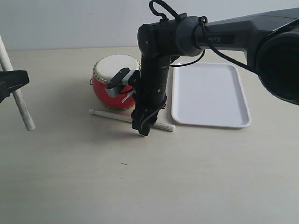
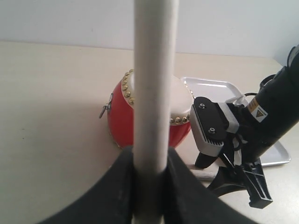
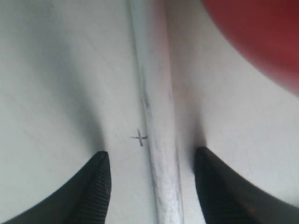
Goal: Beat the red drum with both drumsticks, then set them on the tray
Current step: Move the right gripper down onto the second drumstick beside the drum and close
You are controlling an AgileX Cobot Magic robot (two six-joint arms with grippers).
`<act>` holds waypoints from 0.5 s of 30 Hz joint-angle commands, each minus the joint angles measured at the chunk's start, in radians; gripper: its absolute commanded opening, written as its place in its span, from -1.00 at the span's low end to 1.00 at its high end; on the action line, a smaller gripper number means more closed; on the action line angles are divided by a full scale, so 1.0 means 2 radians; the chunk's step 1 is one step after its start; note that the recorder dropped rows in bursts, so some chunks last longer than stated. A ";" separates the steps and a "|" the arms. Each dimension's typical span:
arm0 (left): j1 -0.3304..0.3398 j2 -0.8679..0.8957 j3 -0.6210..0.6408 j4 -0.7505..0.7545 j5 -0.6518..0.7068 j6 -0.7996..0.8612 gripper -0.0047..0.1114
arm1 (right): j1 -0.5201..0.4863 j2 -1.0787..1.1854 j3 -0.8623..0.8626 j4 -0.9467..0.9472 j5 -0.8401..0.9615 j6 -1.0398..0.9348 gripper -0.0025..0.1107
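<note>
The red drum (image 1: 114,84) with its cream skin stands on the table, left of the white tray (image 1: 210,95). One drumstick (image 1: 18,100) is held upright at the far left, with my left gripper (image 1: 7,84) shut on it; the left wrist view shows that drumstick (image 2: 154,84) clamped between the jaws of the left gripper (image 2: 150,186). The other drumstick (image 1: 110,115) lies flat on the table in front of the drum. My right gripper (image 1: 142,128) is down over it, open, its fingers either side of that drumstick (image 3: 161,158) without touching it.
The right arm (image 1: 154,70) stands in front of the drum and hides part of it. A small pen cross (image 3: 139,137) marks the table beside the lying stick. The tray holds nothing.
</note>
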 commanded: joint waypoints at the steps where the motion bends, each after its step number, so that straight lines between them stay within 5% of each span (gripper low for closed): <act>1: 0.001 -0.004 -0.002 -0.005 -0.003 0.002 -0.92 | -0.001 -0.002 -0.004 -0.002 0.004 0.010 -0.32; 8: 0.001 -0.004 -0.002 -0.005 -0.003 0.009 -0.92 | -0.001 -0.002 -0.004 -0.002 0.004 0.022 -0.92; 15: 0.001 -0.004 -0.002 -0.005 -0.010 0.012 -0.92 | -0.001 -0.007 -0.004 -0.002 0.004 0.035 -0.96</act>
